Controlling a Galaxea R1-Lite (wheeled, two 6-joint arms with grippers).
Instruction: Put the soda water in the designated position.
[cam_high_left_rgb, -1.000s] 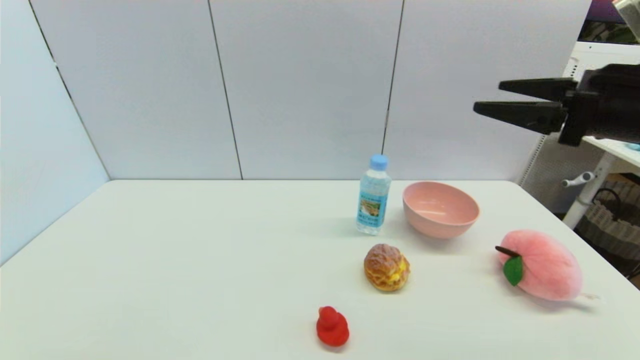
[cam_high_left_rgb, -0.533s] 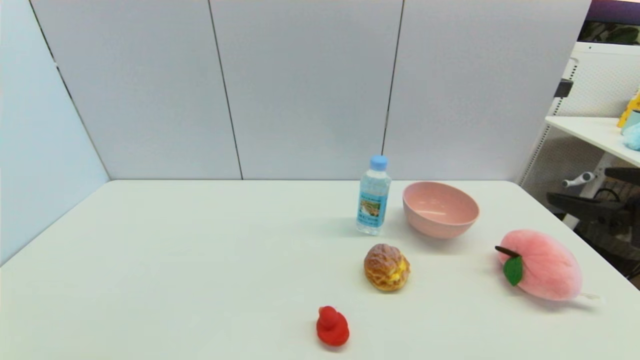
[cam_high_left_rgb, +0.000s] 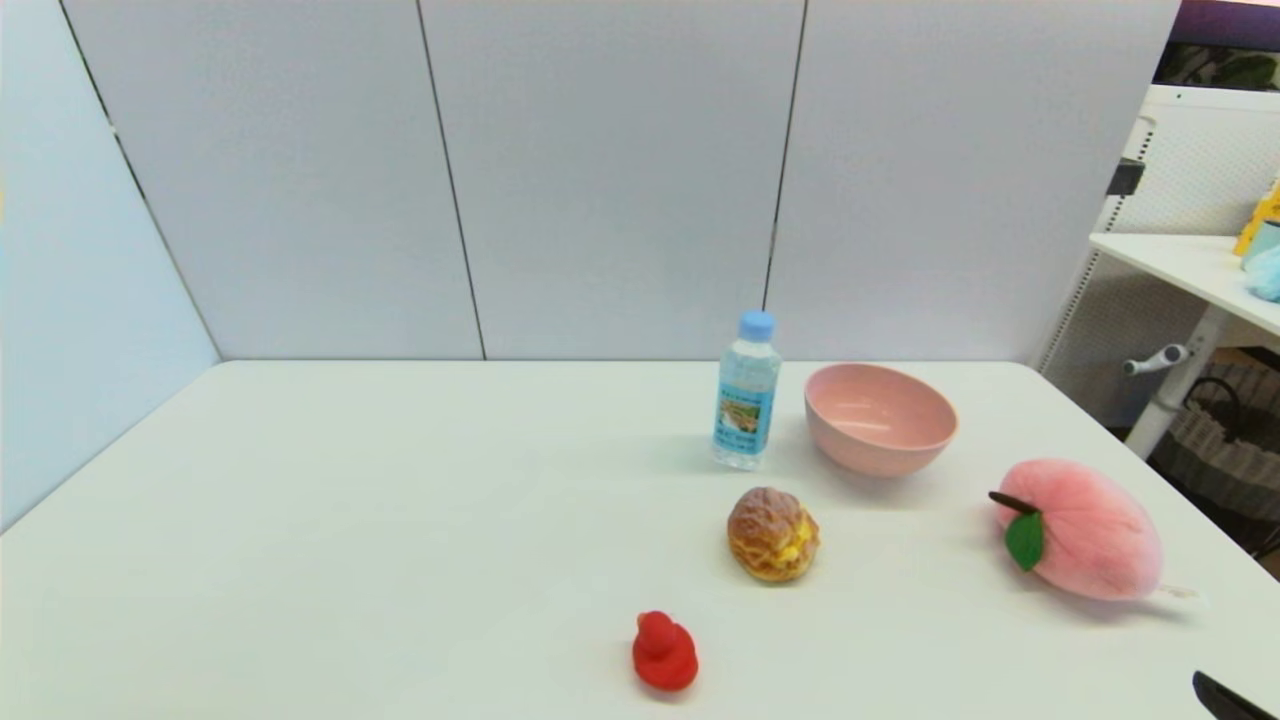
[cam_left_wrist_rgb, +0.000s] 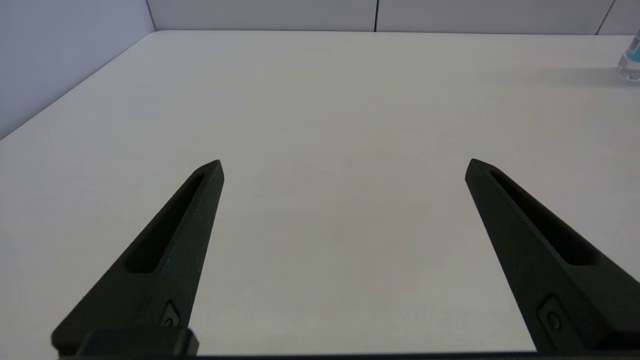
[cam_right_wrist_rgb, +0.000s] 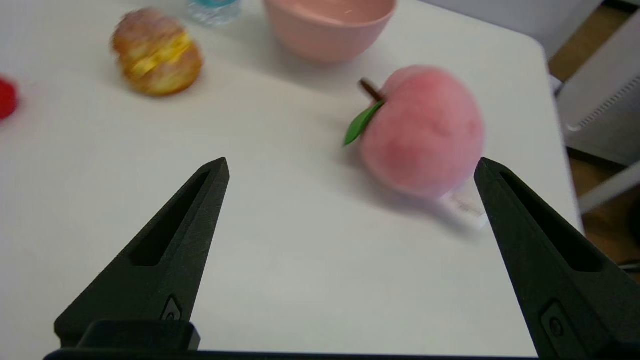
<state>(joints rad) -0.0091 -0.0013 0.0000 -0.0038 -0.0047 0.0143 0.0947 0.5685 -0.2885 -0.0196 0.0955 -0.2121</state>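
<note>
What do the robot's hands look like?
Each hand is two long matte black fingers that taper to a point, each with a sunken slot on its face and a small round screw near its base. Left gripper and right gripper look alike. No cables or markings show.

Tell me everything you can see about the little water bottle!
The soda water is a small clear plastic bottle with a light-blue cap on top and a blue label showing a tiny landscape picture. It stands upright on the white table, near the back wall, close beside the pink bowl without touching it. The cap is on, and clear liquid seems to fill it. No gripper touches it; only its base meets the table.
</note>
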